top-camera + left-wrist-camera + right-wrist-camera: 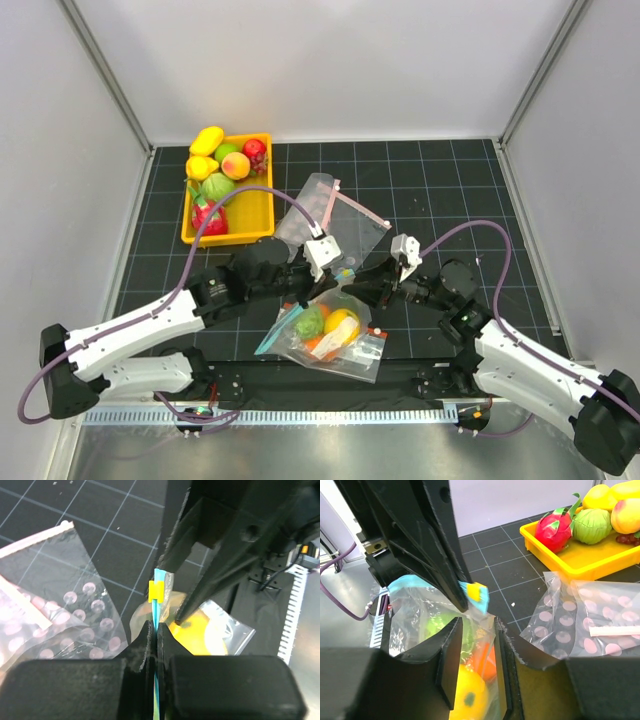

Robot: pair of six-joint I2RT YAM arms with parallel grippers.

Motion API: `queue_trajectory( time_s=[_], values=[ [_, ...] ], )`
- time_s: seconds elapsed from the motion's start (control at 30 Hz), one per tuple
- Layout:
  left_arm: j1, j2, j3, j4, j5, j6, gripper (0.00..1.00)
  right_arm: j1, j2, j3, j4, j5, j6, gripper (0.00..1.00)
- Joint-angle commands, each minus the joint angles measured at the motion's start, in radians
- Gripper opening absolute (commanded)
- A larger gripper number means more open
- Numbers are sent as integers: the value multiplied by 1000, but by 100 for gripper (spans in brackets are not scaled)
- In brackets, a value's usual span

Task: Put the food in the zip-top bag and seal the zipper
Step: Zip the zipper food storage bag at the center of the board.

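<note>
The zip-top bag (340, 345) hangs crinkled above the mat near the front edge, with green, yellow and orange food (340, 322) inside. My left gripper (156, 627) is shut on its teal zipper (158, 607), just below a small yellow slider (155, 591). From above, the left gripper (310, 294) sits at the bag's upper edge. My right gripper (477, 626) faces it, open, its jaws standing either side of the bag's clear plastic below the zipper's end (468, 590). Yellow fruit (465, 695) shows through the plastic between them. The right gripper (357, 291) is close beside the left one.
A yellow tray (256, 212) of fruit stands at the back left. A dotted clear bag with a pink strip (338, 213) lies just behind the grippers, also seen as the dotted bag (580, 625). Both arms crowd the mat's middle.
</note>
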Motion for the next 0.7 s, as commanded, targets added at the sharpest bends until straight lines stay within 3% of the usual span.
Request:
queue_trajectory(
  time_s=[0.0,0.37,0.43,0.47,0.53,0.67],
  values=[
    [2,-36,-3,37,69,38,0,0,-8,36,62,-32,3,37],
    [2,-8,9,14,130,48,0,0,-24,48,61,-96,23,34],
    [2,-11,9,14,135,43,0,0,-37,51,56,-104,29,28],
    [2,-13,5,14,135,42,0,0,-41,53,47,-107,29,14],
    [2,-19,-1,20,126,38,0,0,-51,54,38,-105,32,2],
    [2,-17,-9,33,109,43,0,0,-62,54,30,-93,38,1]
  ],
)
